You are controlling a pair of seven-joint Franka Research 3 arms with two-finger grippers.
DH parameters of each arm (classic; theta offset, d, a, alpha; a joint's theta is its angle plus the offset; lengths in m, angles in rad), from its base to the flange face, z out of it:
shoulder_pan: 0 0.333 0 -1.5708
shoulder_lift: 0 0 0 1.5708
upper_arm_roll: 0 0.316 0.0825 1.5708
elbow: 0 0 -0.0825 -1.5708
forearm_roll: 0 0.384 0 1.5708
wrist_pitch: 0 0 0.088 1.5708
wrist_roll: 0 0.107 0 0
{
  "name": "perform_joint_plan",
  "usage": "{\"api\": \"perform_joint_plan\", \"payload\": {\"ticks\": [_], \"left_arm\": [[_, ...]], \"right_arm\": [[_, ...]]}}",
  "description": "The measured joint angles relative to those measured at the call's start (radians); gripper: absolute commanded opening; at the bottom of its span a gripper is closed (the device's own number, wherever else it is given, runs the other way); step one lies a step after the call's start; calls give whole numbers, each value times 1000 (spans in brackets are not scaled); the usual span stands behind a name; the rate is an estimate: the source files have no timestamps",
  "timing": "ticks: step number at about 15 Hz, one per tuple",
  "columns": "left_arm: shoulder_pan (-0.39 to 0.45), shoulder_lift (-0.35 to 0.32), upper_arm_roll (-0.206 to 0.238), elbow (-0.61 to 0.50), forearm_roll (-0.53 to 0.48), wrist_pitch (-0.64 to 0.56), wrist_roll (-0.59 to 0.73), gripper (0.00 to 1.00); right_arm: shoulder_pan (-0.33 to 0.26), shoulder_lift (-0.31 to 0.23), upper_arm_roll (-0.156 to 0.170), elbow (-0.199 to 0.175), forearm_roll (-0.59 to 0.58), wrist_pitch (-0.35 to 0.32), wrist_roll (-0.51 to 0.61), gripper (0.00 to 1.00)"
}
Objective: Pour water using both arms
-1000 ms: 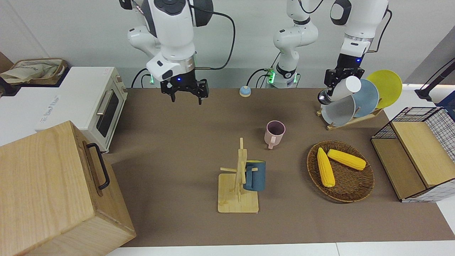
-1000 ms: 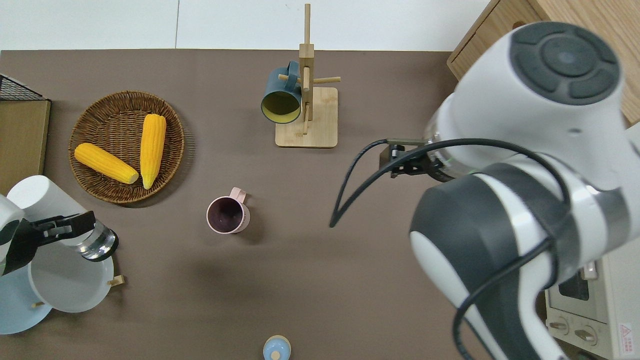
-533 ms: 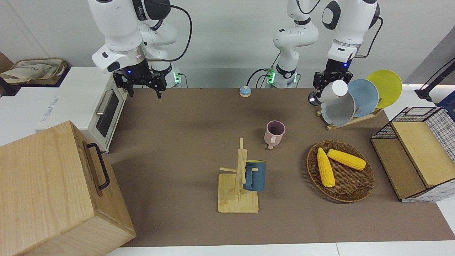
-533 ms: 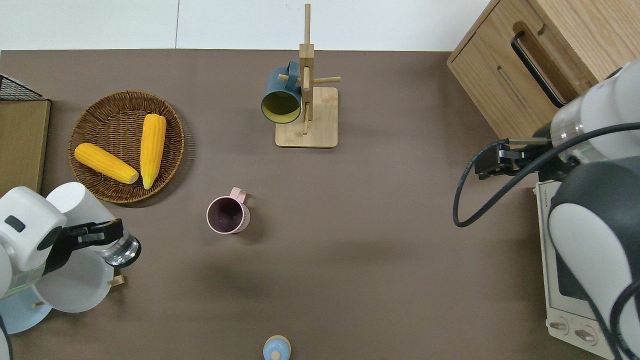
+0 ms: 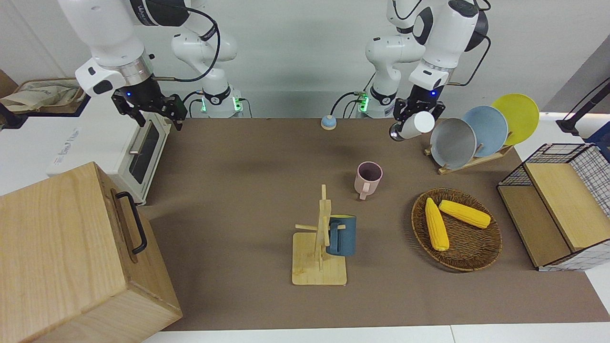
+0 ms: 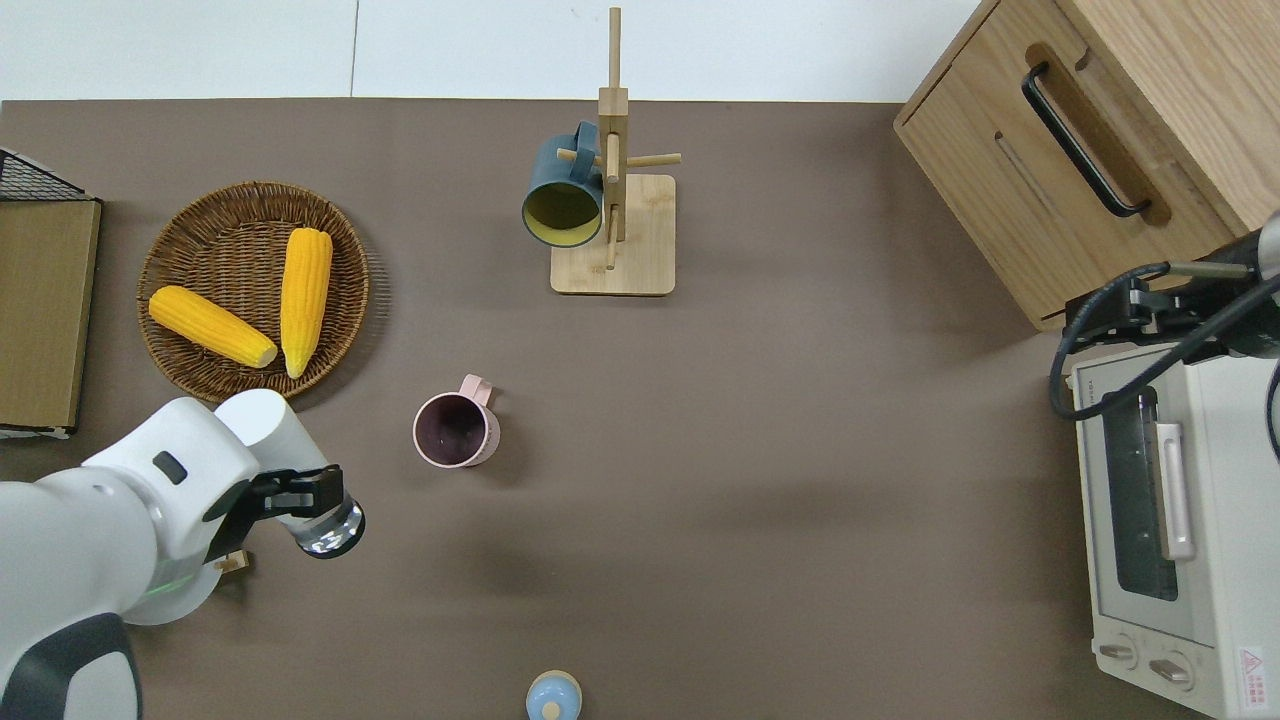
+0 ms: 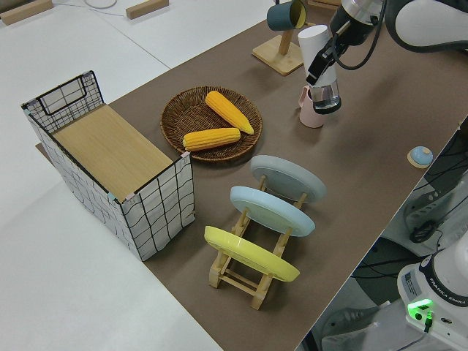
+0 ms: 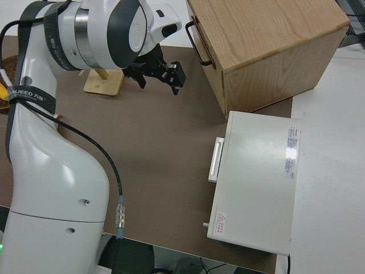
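Left gripper: clamped round a white bottle, tilted, clear end low — over bare table beside the pink mug, likely the pour target.
Right gripper: fingers spread, empty — over the toaster oven edge.

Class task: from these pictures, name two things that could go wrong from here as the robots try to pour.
1. The left gripper holds the white bottle tilted, clear end lowest, over bare table and not over the pink mug. Water might spill before it gets there.
2. The pink mug stands unheld, and the right gripper is open and empty by the toaster oven. A bump from the bottle could tip the mug.
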Motion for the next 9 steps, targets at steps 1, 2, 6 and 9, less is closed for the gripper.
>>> {"api": "perform_joint_plan", "payload": {"ticks": [1,2,6,9], "left_arm": [[-19,0,0,-9,-6,0,-1,0],[-39,0,-2,-18,-9,0,-4,0],[-52,0,-44,-47,-36,4,-5,0],[-53,6,-74,-64,-47,7,-5,0]], "right_arm": [[-1,0,1,0,2,0,0,990],[0,-2,7,1,3,0,0,992],[0,-5,27,1,4,0,0,992],[0,-6,28,1,4,0,0,992]]}}
